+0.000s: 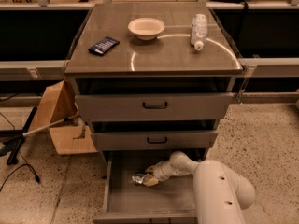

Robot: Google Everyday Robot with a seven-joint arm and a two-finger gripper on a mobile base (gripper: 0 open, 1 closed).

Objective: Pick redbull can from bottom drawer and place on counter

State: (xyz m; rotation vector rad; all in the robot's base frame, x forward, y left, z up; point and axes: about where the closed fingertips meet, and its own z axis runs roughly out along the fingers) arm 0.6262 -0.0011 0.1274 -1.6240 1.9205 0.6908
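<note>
The bottom drawer is pulled open below two shallower drawers. The redbull can, small and shiny silver, lies on the drawer's grey floor left of centre. My gripper reaches down into the drawer from the right, its tan tip right against the can's right side. My white arm fills the lower right and hides the drawer's right part. The counter is the glossy brown-grey top of the cabinet, well above the gripper.
On the counter stand a cream bowl, a clear plastic bottle lying on its side and a dark flat packet. An open cardboard box and cables sit on the floor to the left.
</note>
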